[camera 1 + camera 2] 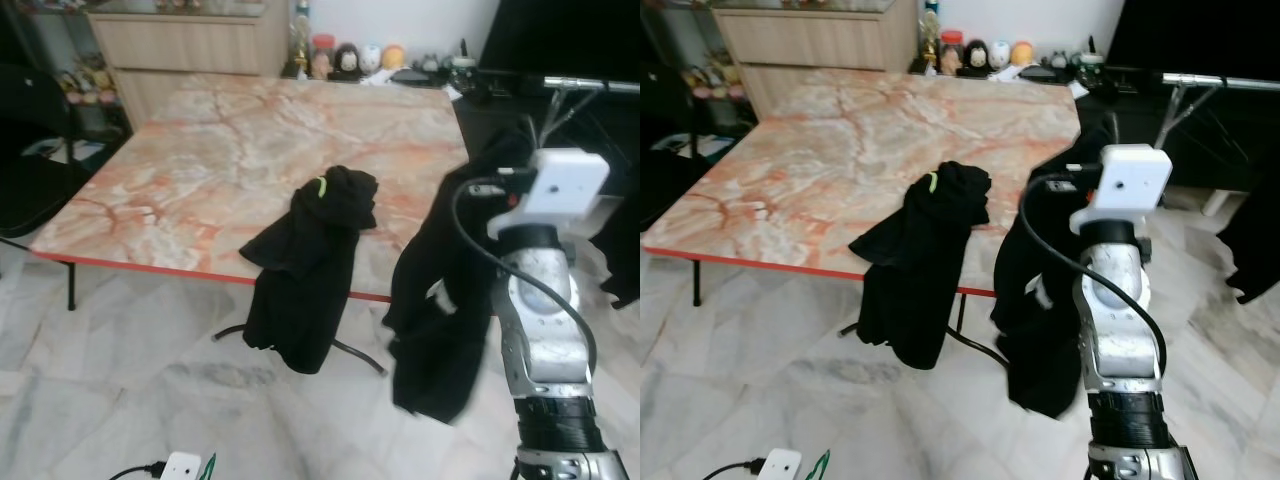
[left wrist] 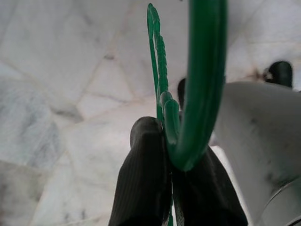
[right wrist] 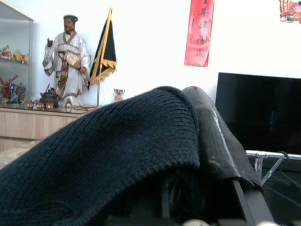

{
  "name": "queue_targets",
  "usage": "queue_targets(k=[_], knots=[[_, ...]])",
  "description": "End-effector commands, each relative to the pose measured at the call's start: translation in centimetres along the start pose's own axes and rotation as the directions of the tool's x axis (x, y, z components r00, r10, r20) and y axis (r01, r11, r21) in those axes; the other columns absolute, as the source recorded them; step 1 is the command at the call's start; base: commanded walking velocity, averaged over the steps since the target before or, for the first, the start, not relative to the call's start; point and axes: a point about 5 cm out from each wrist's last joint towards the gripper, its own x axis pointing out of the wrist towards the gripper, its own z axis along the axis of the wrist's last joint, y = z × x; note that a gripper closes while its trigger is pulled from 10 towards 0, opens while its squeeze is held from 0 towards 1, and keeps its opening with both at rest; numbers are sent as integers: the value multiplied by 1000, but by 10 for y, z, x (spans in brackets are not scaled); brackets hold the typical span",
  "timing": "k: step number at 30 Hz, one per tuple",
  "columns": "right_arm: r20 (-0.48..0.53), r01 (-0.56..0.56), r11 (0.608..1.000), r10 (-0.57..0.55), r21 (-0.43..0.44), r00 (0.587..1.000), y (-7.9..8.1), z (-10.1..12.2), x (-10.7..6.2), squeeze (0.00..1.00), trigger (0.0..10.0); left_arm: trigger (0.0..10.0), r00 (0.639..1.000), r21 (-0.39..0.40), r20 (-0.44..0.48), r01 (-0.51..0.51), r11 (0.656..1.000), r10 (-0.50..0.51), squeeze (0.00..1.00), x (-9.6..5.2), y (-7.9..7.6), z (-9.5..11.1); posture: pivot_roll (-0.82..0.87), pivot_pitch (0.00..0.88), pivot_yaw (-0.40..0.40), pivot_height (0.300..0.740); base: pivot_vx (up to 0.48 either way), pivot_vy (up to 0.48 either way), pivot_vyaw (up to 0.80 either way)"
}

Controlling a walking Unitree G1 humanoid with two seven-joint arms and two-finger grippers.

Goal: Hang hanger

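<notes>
A green plastic hanger is pinched between the two black fingers of my left gripper, which hangs low over the marble floor; its green tip peeks in at the bottom of the left eye view. My right gripper is raised beside the table's right corner. It is shut on a black knit garment that drapes over its fingers and hangs down toward the floor. A second black garment with a lime-green mark lies over the table's front edge.
The marble-topped table has a red front edge and thin metal legs. A metal rack rail runs at the upper right, with dark clothing hanging below it. A cabinet and figurines stand behind the table, and a black chair at the left.
</notes>
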Motion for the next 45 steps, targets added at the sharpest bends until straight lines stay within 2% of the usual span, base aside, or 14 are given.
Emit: queue_targets(k=[1,11,22,45], knots=[[56,4,1000,-4,7,998,-3,13,8,0,10000,10000,1000,24,-10,-4,1000,5,0,0,0,-3,-63,0,-11,740,0,0,0],[23,-2,1000,1,27,1000,4,4,1,0,10000,10000,1000,20,-21,-8,1000,8,0,-2,1,-10,-52,0,-8,740,0,0,0],[5,8,1000,-8,29,1000,3,0,-3,0,10000,10000,1000,32,-25,-3,999,4,0,-2,2,-13,-53,0,-1,740,0,0,0],[9,1,999,-1,44,1000,9,0,-4,0,10000,10000,1000,39,-20,2,999,-1,0,-2,1,-10,-51,0,5,740,292,0,0]])
